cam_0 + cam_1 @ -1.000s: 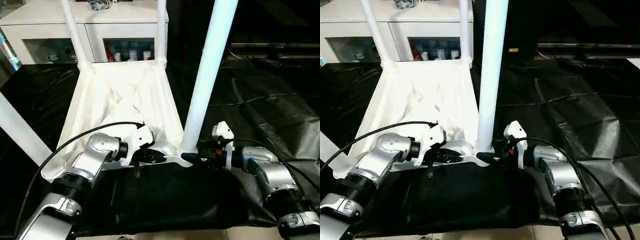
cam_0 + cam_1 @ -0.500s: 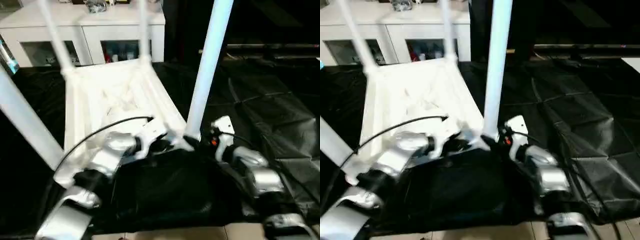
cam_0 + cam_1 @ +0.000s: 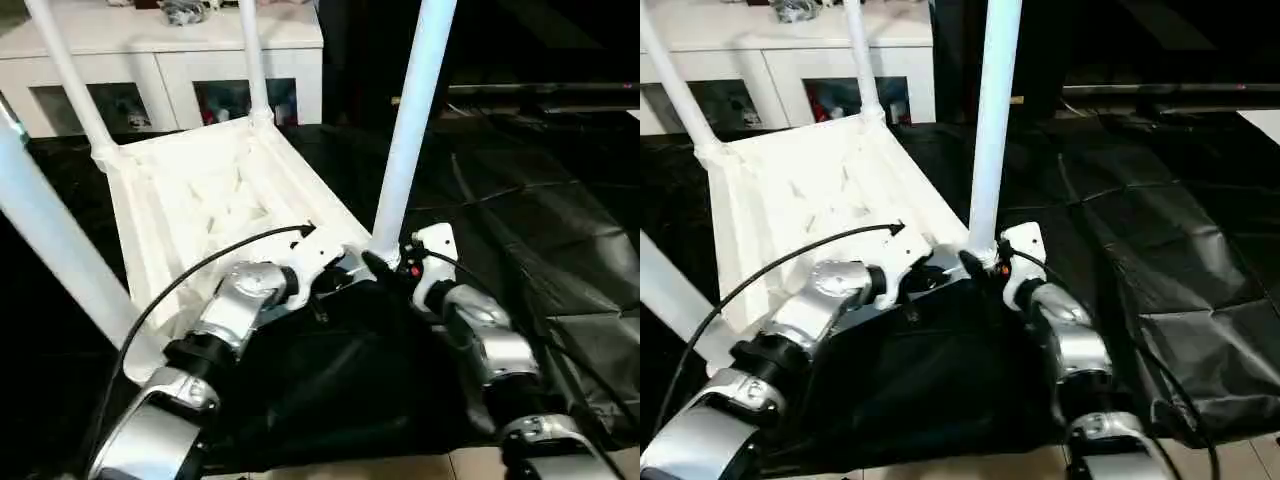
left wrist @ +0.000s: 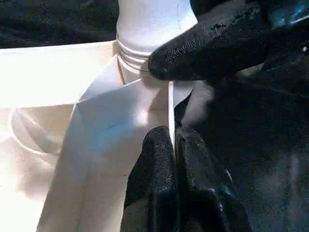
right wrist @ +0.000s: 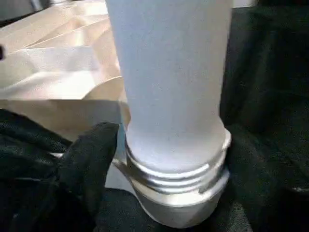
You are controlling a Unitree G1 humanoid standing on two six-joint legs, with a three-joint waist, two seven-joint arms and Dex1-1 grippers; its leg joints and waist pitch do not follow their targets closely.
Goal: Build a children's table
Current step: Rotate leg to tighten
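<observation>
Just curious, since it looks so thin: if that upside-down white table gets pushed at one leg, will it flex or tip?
Probably stiff: the children's table has ribs beneath its top. Likely light, thin white plastic. Tipping seems unlikely, since it lies flat, though the near leg shows exposed threads, so it may wobble.

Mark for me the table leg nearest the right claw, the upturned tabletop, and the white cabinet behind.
table leg (image 3: 410, 130), left eye view, middle of its shaft.
tabletop (image 3: 200, 195), left eye view, ribbed underside.
cabinet (image 3: 175, 40), left eye view, top surface near the front edge.
</observation>
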